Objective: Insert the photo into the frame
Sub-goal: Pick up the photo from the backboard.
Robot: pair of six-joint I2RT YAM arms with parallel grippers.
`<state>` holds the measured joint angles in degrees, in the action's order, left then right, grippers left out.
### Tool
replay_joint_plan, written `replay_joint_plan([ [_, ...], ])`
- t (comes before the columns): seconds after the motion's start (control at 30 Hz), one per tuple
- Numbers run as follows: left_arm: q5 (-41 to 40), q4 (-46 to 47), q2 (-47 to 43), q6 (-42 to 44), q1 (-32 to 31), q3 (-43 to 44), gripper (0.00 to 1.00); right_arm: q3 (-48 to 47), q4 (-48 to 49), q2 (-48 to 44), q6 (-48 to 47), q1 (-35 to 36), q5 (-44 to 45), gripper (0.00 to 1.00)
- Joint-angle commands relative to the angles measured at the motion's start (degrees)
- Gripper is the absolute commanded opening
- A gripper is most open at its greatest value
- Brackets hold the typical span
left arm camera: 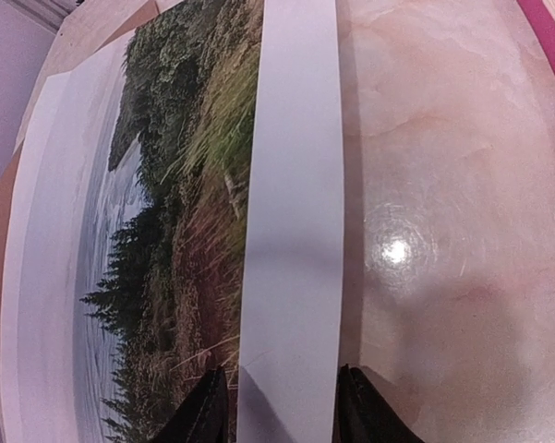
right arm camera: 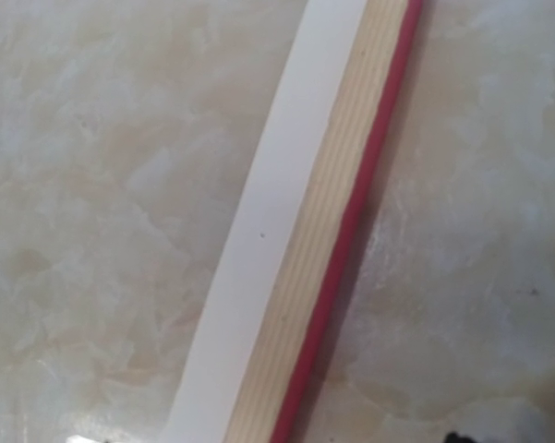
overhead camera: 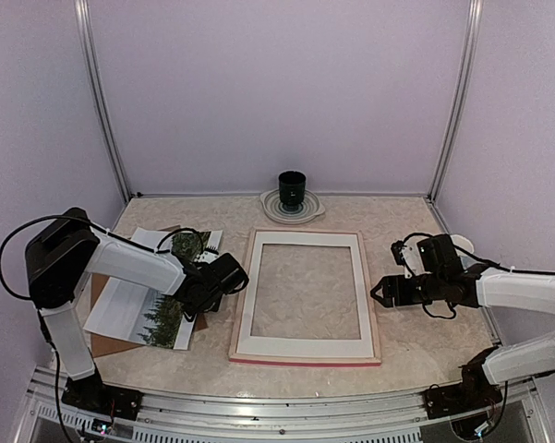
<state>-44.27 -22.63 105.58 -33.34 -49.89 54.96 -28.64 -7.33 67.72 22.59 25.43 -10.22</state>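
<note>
Left of the frame (overhead camera: pixel 305 359), finding the photo (overhead camera: pixel 152 300) lying flat, partly over a brown board (overhead camera: pixel 106 343), well outside the opening. Reaching down at its white margin on the frame side with the left gripper (left arm camera: pixel 279 411), jaws spread to either side of that strip: one fingertip over the printed grass, the other over bare table (left arm camera: pixel 443 185), pinching nothing. Waiting just beside the frame's right rim with the right gripper (overhead camera: pixel 380 293), jaws standing wide, holding nothing.

Judging the photo as thin, light and floppy: probably sagging if raised by one corner, creasing under a hard squeeze, sliding readily on the glossy table. Favouring a light hold on the white margin, keeping off the printed part, dragging low rather than lifting high. Treating the frame as stiff and heavier, lying back up with a white mat (overhead camera: pixel 305 346) inside.
</note>
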Motion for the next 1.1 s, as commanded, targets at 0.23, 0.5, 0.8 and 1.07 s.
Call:
replay_joint_plan([
  [0.23, -1.0, -2.9, 1.6, -1.6, -0.6, 2.5, 0.30, -0.9, 0.9, 0.6, 0.2, 0.5, 0.1, 0.77],
  [0.5, -1.5, -3.4, 1.7, -2.3, -0.8, 2.8, 0.18, -0.7, 1.0, 0.7, 0.2, 0.5, 0.1, 0.77],
  [0.8, -2.4, -4.6, -0.4, -3.7, -1.2, 2.7, 0.13, -0.7, 0.9, 0.7, 0.3, 0.5, 0.3, 0.77],
  [1.07, -3.7, -6.8, -3.9, -4.6, -1.5, 3.0, 0.02, -0.7, 0.9, 0.7, 0.3, 0.5, 0.3, 0.77],
])
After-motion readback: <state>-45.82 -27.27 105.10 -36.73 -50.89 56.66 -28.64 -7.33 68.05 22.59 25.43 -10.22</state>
